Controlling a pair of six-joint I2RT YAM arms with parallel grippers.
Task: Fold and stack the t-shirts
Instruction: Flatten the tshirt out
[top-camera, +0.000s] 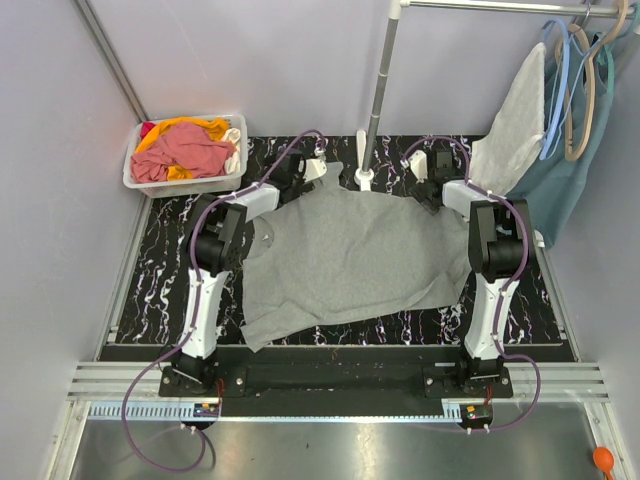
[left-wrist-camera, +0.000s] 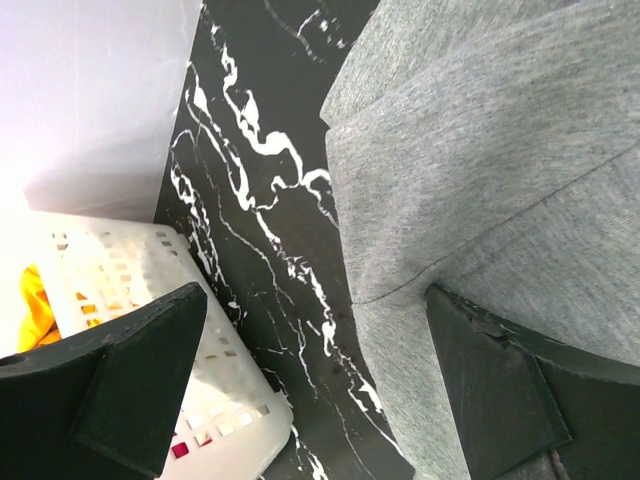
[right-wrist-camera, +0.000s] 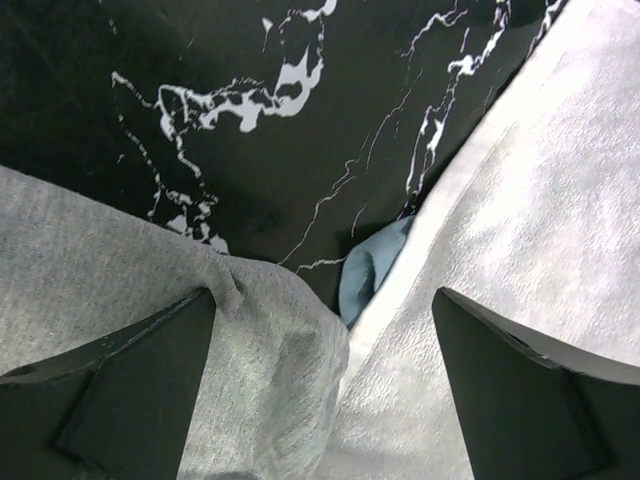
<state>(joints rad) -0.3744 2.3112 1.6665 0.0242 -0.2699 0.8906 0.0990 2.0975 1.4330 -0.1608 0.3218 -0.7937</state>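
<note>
**Workpiece.** The grey t-shirt lies spread flat on the black marbled bench, between the two arms. Its long axis runs left to right. A curved edge that looks like the neckline sits at its left side, so the shirt appears to point left. This cannot be confirmed. Its near left corner hangs closest to the arm bases.

**Other shirts.** A pink-red t-shirt and an orange t-shirt lie crumpled in a white basket, well apart from the grey t-shirt, beyond its far left corner.

**Left arm.** The left arm rises beside the grey t-shirt's left edge and reaches over its far left corner. The left tool points down with its fingers spread wide. It holds nothing. One finger hangs over the basket corner, and the other hangs over grey fabric crossed by a seam.

**Right arm.** The right arm stands at the grey t-shirt's right edge, forearm reaching to its far right corner. The right tool is spread wide and holds nothing. It hangs over the grey t-shirt's edge, with an off-white cloth just beside that edge. A fold of the teal-blue garment shows between them.
</note>
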